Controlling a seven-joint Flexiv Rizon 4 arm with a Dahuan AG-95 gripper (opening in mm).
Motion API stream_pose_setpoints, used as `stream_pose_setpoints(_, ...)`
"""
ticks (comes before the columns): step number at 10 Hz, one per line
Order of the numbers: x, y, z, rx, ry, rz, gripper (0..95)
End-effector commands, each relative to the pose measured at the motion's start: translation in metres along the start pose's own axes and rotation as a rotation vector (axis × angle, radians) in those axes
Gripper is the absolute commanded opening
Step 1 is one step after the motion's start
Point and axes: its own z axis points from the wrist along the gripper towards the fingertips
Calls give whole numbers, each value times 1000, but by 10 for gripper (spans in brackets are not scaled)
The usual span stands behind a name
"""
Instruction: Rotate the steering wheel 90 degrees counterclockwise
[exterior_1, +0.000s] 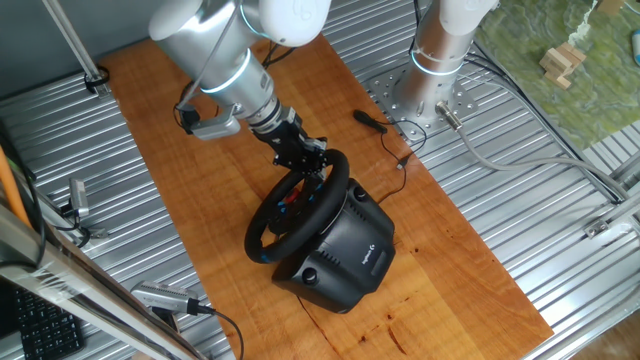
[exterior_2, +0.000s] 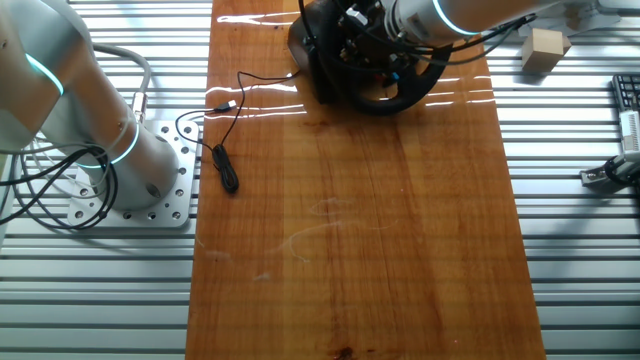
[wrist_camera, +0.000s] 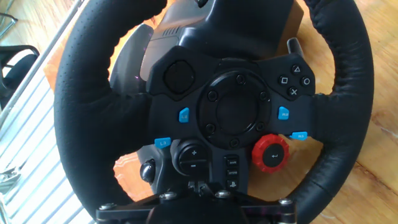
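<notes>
A: Item one, operator: black round leather-rimmed steering wheel (exterior_1: 297, 208), where?
B: On its bulky black plastic base (exterior_1: 345, 252), on your wooden board (exterior_1: 250, 150).
A: Two-finger gripper (exterior_1: 313, 158)?
B: At the rim's upper edge; finger spread, grasp: cannot tell.

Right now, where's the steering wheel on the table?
In one fixed view the steering wheel stands tilted near the middle of the wooden board, mounted on its black base, with the gripper at its upper rim.

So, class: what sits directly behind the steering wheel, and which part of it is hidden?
Behind the steering wheel sits its bulky black base housing, resting on the wooden board. The rim, the hub and the hand hide where wheel joins base.
</notes>
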Motion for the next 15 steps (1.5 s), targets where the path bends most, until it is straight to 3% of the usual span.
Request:
stream_pose_setpoints(1, 3, 1, -2, -1, -4, 3, 0)
stream_pose_setpoints(4, 8, 2, -4, 0, -8, 3, 0)
stream_pose_setpoints(15, 8, -6, 6, 9, -26, -19, 0)
